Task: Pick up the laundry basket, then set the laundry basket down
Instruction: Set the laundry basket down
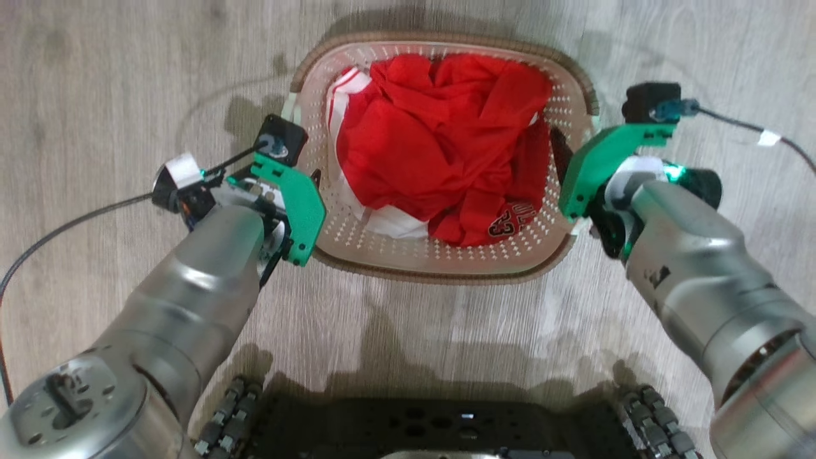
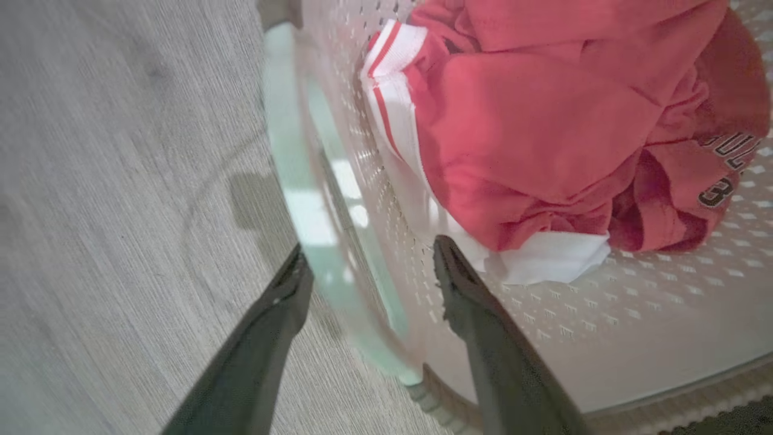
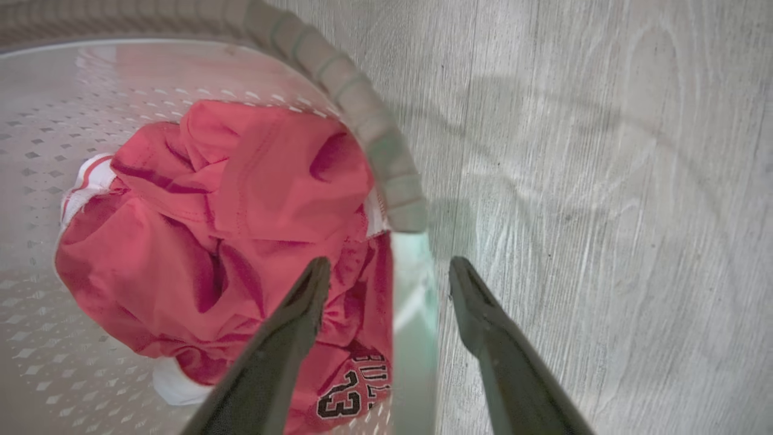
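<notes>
**Floor level:** the laundry basket (image 1: 446, 275) sits flat on a grey wood-look floor (image 1: 95, 95), directly in front of the robot's wheeled base (image 1: 446, 427) and btwn its two arms. The left gripper (image 2: 369, 251) is released, jaws spread wide. One finger is outside the left handle (image 2: 290, 181) and one inside the basket wall, and neither visibly presses on it. The right gripper (image 3: 389, 263) is likewise released and straddles the right handle (image 3: 413, 314) w/ a gap on each side. Nothing is grasped.

**Risks, as judged from here:**
- The handles look smooth, thin and glossy. If the jaws close for a lift, a hold could slide along the bar and tip the load.
- The right gripper's inner finger hangs just over the red jersey (image 1: 440, 140), so closing there could pinch fabric against the handle.
- If the arms pull away instead, a finger could hook a handle and drag or tilt the light-looking basket.
- A black cable (image 1: 64, 226) trails across the floor on the left & could snag.

**Materials:**
- The basket is a rounded rectangle of cream plastic. Its walls are dotted w/ small perforations and topped by a brown woven-look rim (image 3: 362, 115).
- The handles are pale, faintly green-tinted bars.
- The jersey is soft and crumpled, w/ white striped trim and a dark "23".
- The fingers are long, dark and tapered.
</notes>
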Robot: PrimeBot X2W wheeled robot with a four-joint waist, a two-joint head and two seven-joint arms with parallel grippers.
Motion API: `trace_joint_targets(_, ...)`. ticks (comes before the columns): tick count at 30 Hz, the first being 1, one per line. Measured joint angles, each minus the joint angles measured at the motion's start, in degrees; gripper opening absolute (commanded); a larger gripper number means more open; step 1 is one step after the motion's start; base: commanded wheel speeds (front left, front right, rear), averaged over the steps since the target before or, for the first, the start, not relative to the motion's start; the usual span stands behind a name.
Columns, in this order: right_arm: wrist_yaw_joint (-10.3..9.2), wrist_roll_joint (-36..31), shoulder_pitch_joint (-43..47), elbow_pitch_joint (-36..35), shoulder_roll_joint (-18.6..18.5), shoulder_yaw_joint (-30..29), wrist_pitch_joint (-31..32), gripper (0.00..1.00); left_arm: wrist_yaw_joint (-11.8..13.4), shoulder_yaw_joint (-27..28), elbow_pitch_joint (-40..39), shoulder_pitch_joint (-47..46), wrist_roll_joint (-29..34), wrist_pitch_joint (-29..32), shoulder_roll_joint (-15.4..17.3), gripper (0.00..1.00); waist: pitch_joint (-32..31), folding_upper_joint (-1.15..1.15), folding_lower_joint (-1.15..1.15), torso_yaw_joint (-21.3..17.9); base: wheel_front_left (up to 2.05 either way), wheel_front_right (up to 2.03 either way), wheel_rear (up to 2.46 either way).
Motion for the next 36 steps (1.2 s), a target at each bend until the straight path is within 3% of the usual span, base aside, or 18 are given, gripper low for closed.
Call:
trace_joint_targets(8, 0.00, -4.75, 5.62, 0.07, 0.21, -3.71, 0.83, 1.00, 1.58, -0.07, 0.29, 5.10, 0.04, -1.16, 0.11, 1.00, -5.79, 0.00, 0.00, -0.83, 0.00, 0.00, 0.00)
trace_joint_targets(19, 0.00, -1.63, 11.05, -3.36, 0.47, -2.10, -1.49, 1.00, 3.85, 2.27, 0.20, 11.26, -1.99, -8.70, 0.46, 1.00, -16.55, 0.00, 0.00, -1.61, 0.00, 0.00, 0.00)
trace_joint_targets(22, 0.00, -0.29, 12.80, -5.57, 0.46, -2.31, -3.63, 1.00, 5.35, 4.12, -1.70, 12.66, -1.99, -9.29, 1.43, 1.00, -20.01, 0.00, 0.00, -1.88, 0.00, 0.00, 0.00)
trace_joint_targets(25, 0.00, -0.03, 13.18, -8.38, 0.53, -4.21, -4.67, 1.00, 8.36, 7.81, -8.67, 13.01, -0.92, -9.32, 4.20, 1.00, -23.52, 0.00, 0.00, -2.17, 0.00, 0.00, 0.00)
trace_joint_targets(27, 0.00, -1.97, 12.60, -10.68, 0.65, -9.79, -4.78, 1.00, 10.67, 11.33, -14.55, 13.39, 1.24, -9.33, 6.70, 1.00, -25.74, 0.00, 0.00, -2.48, 0.00, 0.00, 0.00)
trace_joint_targets(31, 0.00, -13.45, 11.98, -18.90, 0.56, -25.12, -4.83, 1.00, 14.90, 19.08, -27.47, 17.19, 7.89, -9.34, 11.57, 1.00, -29.75, 0.00, 0.00, -3.42, 0.00, 0.00, 0.00)
trace_joint_targets(36, 0.00, -30.12, 21.44, -38.25, 0.45, -41.25, -5.00, 1.00, 17.70, 27.75, -42.98, 25.03, 16.88, -9.47, 14.07, 1.00, -34.04, 0.00, 0.00, -4.50, 0.00, 0.00, 0.00)
